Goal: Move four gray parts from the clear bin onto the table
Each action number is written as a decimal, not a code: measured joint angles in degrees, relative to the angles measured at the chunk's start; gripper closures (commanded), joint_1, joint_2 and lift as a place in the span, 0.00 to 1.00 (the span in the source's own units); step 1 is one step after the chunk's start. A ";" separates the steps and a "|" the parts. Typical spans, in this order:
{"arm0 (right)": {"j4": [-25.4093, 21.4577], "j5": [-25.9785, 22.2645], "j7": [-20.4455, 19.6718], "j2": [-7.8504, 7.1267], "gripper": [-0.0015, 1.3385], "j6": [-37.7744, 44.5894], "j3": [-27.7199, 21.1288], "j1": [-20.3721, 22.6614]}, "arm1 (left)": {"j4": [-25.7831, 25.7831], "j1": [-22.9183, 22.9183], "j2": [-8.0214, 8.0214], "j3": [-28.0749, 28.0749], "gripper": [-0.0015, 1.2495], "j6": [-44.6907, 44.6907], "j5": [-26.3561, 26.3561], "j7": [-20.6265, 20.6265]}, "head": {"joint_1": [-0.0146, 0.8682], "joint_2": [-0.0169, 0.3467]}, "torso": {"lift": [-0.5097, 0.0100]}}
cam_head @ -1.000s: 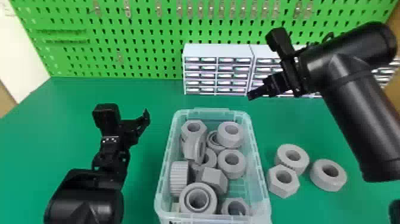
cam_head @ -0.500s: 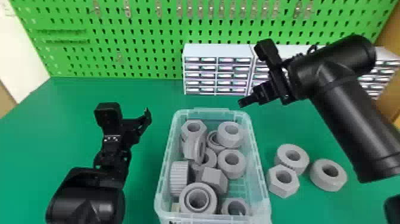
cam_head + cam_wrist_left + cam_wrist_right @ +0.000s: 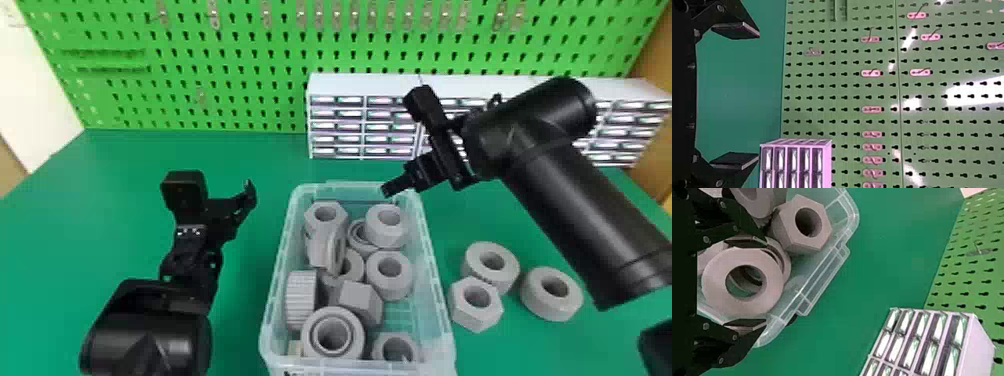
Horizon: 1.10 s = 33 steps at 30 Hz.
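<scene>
You can read no text, label, brand, number or sign. At the bottom edge of your head view, you can see a scrap of dark marks (image 3: 294,373) on the near side of the clear bin (image 3: 370,367), too cut off to make out.

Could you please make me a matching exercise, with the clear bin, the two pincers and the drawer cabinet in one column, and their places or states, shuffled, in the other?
Column one
1. clear bin
2. left pincer
3. right pincer
4. drawer cabinet

Column two
A. open, above the clear bin
B. at the foot of the green pegboard
C. filled with several gray parts
D. open, off to the left of the clear bin

Right pairs: 1-C, 2-D, 3-A, 4-B
</scene>
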 measured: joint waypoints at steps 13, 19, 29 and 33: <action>4.52 -3.29 -1.65 0.33 0.41 -1.70 3.55 -1.74 | 0.68 -0.81 0.00 -0.95 0.15 0.00 0.17 0.00 | 0.80 0.24 | 0.88; 6.17 -3.53 -1.64 0.36 0.41 -3.05 4.01 -1.91 | 0.94 -1.13 0.00 -1.46 0.15 0.00 0.39 0.00 | 0.80 0.24 | 0.88; 7.93 -3.92 -1.64 0.30 0.40 -6.08 4.76 -1.93 | 1.13 -1.39 0.03 -1.91 0.15 0.00 0.60 0.00 | 0.80 0.24 | 0.88; 8.06 -5.19 -1.58 0.21 0.40 -6.69 5.44 -1.72 | 1.14 -1.40 0.08 -2.09 0.15 0.00 0.68 0.00 | 0.80 0.24 | 0.88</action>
